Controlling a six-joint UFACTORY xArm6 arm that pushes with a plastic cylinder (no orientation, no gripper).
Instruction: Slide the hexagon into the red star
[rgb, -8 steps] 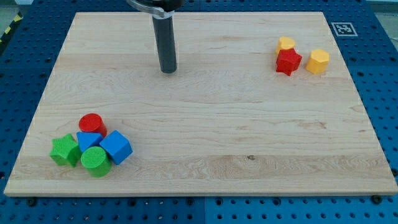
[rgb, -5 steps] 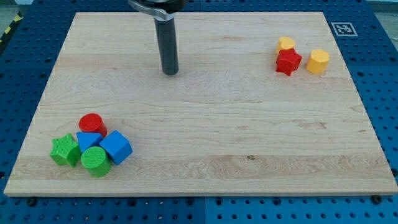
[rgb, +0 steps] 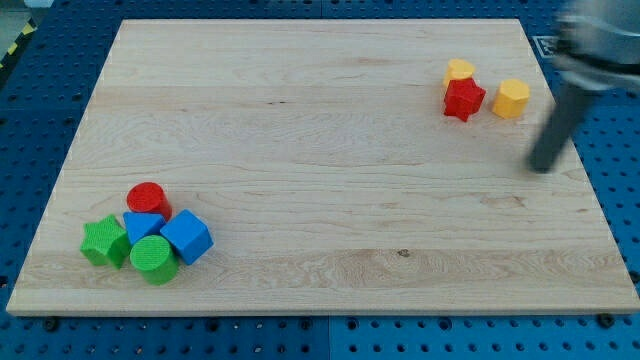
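Observation:
A yellow hexagon (rgb: 512, 98) lies near the view's top right, just right of the red star (rgb: 463, 99), with a small gap between them. A second yellow block (rgb: 460, 70) touches the red star's top side. My rod is motion-blurred at the view's right; my tip (rgb: 542, 167) sweeps across the board below and to the right of the yellow hexagon, apart from it.
A cluster lies at the view's bottom left: a red cylinder (rgb: 148, 198), a green star (rgb: 104, 242), a green cylinder (rgb: 153, 258), a blue cube (rgb: 188, 237) and another blue block (rgb: 142, 226). The board's right edge (rgb: 585, 160) is close to my tip.
My rod has swept fast from the view's top centre-left across to the right edge, now below and right of the yellow hexagon. No block has moved.

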